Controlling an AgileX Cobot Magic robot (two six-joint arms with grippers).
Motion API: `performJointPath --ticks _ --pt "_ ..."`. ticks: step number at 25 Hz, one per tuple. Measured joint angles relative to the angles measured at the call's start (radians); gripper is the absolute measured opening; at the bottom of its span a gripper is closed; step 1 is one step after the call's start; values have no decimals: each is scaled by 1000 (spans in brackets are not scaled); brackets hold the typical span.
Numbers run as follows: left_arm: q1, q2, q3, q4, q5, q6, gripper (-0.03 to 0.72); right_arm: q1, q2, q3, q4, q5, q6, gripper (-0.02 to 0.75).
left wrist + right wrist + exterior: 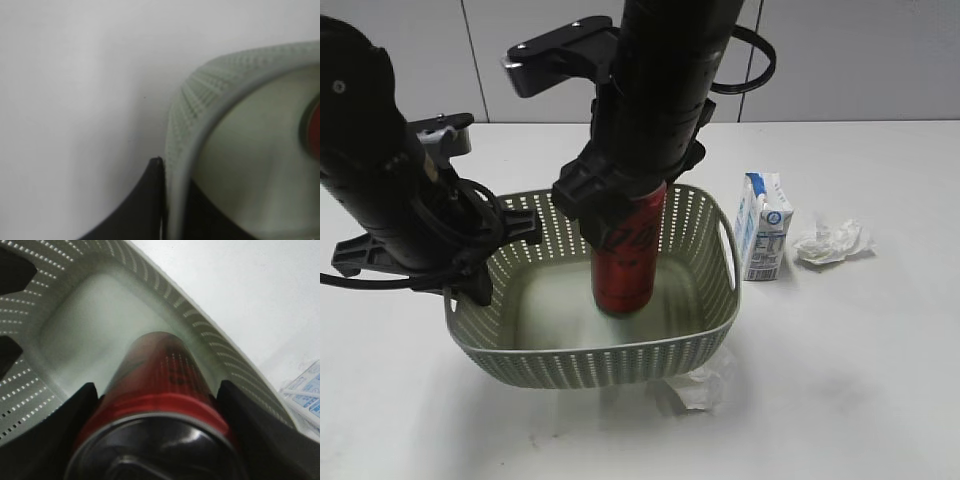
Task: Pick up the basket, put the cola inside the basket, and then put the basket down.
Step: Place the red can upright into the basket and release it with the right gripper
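The pale green basket [705,330] is held a little above the table; its shadow lies below it. My left gripper [480,268] is shut on the basket's left wall, one finger outside and one inside, as the left wrist view shows [175,200] on the rim [185,115]. My right gripper [610,205] is shut on the red cola can [625,265] near its top and holds it upright inside the basket, its base near the floor. In the right wrist view the can [160,375] sits between both fingers [155,405] above the basket floor [75,335].
A blue-and-white milk carton [763,226] stands right of the basket. A crumpled white paper [832,243] lies further right. Another crumpled piece [700,385] lies under the basket's front right corner. The carton edge shows in the right wrist view [305,390].
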Motion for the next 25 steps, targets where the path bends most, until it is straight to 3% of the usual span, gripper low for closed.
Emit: performJointPath --ticks 9,14,19,25 --pt "0 0 0 27 3 0 0 0 0 0 46 0 -7 537" --pt "0 6 5 45 26 1 0 1 0 -5 53 -5 -8 604" --pt "0 10 9 46 35 1 0 1 0 -8 61 -5 -9 619" --pt "0 10 9 38 43 1 0 1 0 -92 41 19 14 619"
